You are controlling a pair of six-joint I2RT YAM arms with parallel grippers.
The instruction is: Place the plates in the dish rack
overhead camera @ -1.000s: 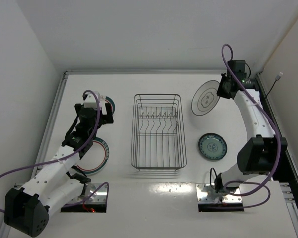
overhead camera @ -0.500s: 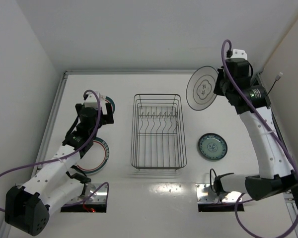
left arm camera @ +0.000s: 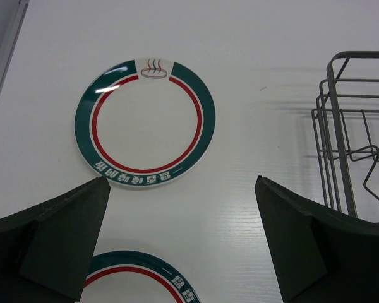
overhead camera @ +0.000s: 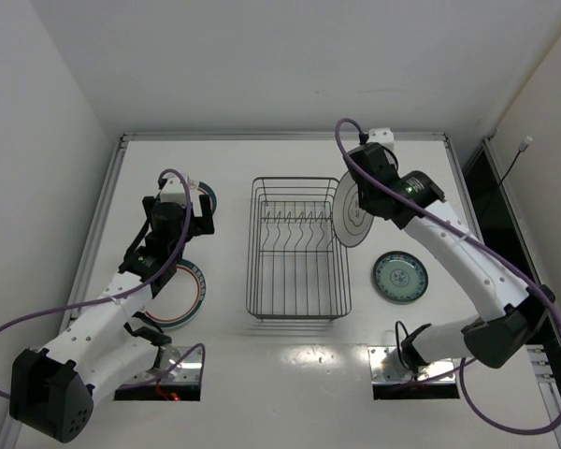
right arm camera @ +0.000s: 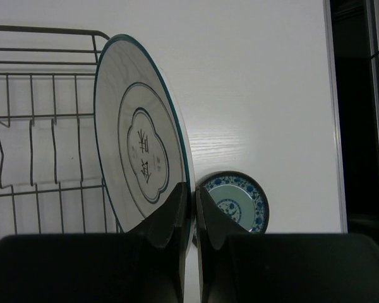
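The silver wire dish rack stands mid-table with no plates in it; it also shows in the left wrist view and the right wrist view. My right gripper is shut on the dark-rimmed white plate, held upright over the rack's right side. The small teal patterned plate lies flat to the right of the rack. My left gripper is open and empty above the table, between two ringed plates: one beyond it, one nearer.
White walls close the table at the back and left. A raised rail runs along the left edge and a dark gap along the right. The arms' base plates sit at the near edge.
My right arm has swung the dark-rimmed plate from the far right corner leftward to the rack's right side. The left arm has not moved.
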